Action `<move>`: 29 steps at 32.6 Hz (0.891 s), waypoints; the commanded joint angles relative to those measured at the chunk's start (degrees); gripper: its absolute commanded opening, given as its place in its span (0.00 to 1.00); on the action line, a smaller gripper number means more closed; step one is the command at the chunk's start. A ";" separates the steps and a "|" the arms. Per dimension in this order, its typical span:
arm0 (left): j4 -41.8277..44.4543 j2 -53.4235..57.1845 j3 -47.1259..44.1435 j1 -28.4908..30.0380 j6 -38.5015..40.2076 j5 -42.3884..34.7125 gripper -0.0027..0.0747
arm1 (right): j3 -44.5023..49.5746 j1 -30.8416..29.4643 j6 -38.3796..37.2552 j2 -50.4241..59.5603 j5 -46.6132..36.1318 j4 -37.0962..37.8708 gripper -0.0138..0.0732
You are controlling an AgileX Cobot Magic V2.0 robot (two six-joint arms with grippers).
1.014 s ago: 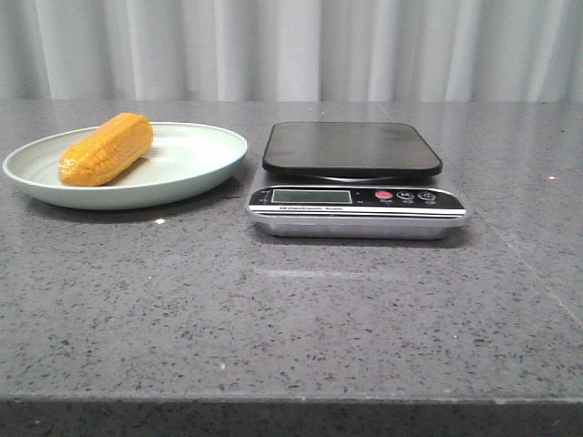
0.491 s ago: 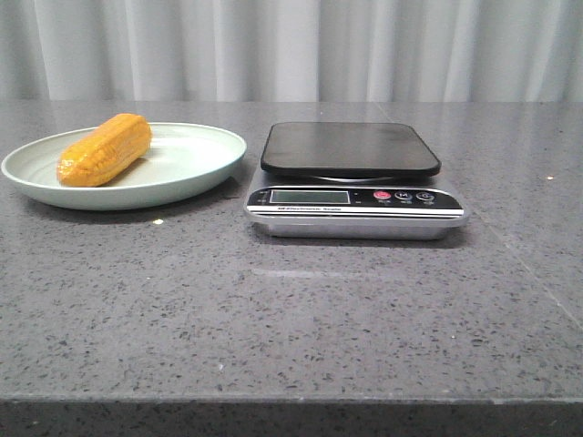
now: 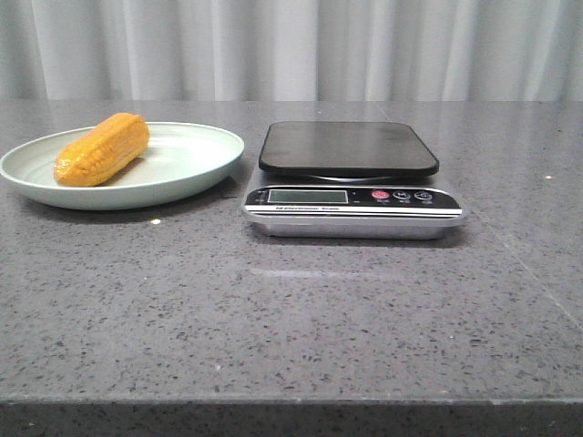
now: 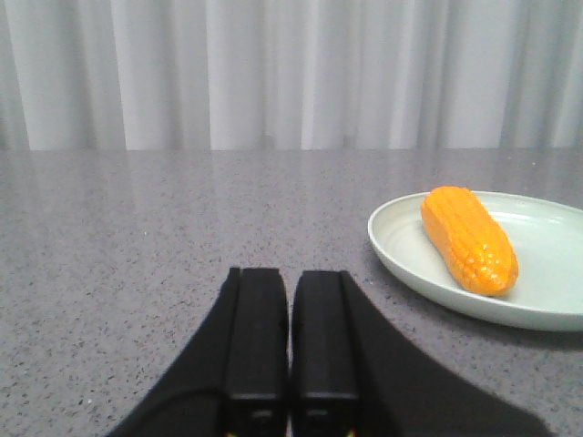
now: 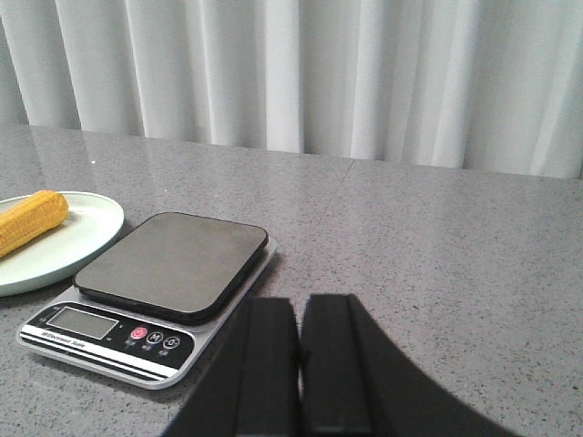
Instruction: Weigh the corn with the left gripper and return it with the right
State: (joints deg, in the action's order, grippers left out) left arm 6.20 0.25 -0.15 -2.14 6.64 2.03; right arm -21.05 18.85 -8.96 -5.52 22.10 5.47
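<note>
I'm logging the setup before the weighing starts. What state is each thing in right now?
corn: lying on its side on the plate, untouched.
plate: on the table left of the scale, holding only the corn.
scale: platform bare, display reading not legible.
left gripper: shut, holding nothing.
right gripper: shut, holding nothing.

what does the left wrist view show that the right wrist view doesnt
Only the left wrist view shows the left gripper, its fingers together, and the corn's kernel rows up close. Only the right wrist view shows the scale, with its dark platform bare, and the right gripper, also closed. Both show the corn lying on the pale green plate, the grey speckled table and the white curtain behind.
</note>
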 commanded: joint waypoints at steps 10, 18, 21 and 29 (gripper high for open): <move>-4.20 1.25 -0.47 -2.74 -1.71 -6.26 0.20 | -1.23 -0.43 0.02 -0.80 -4.69 0.81 0.36; -4.30 1.25 -0.47 -4.50 -2.91 -6.26 0.20 | -1.23 -0.43 0.02 -0.80 -4.69 0.81 0.36; -4.30 1.25 -0.47 -4.50 -2.91 -6.26 0.20 | -1.23 -0.43 0.02 -0.80 -4.69 0.81 0.36; -4.30 1.25 -0.47 -4.50 -2.91 -6.26 0.20 | -1.23 -0.43 0.02 -0.80 -4.69 0.81 0.36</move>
State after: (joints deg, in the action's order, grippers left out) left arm 2.34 0.25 -0.15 -6.16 3.70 0.41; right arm -21.05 18.85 -8.96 -5.52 22.10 5.47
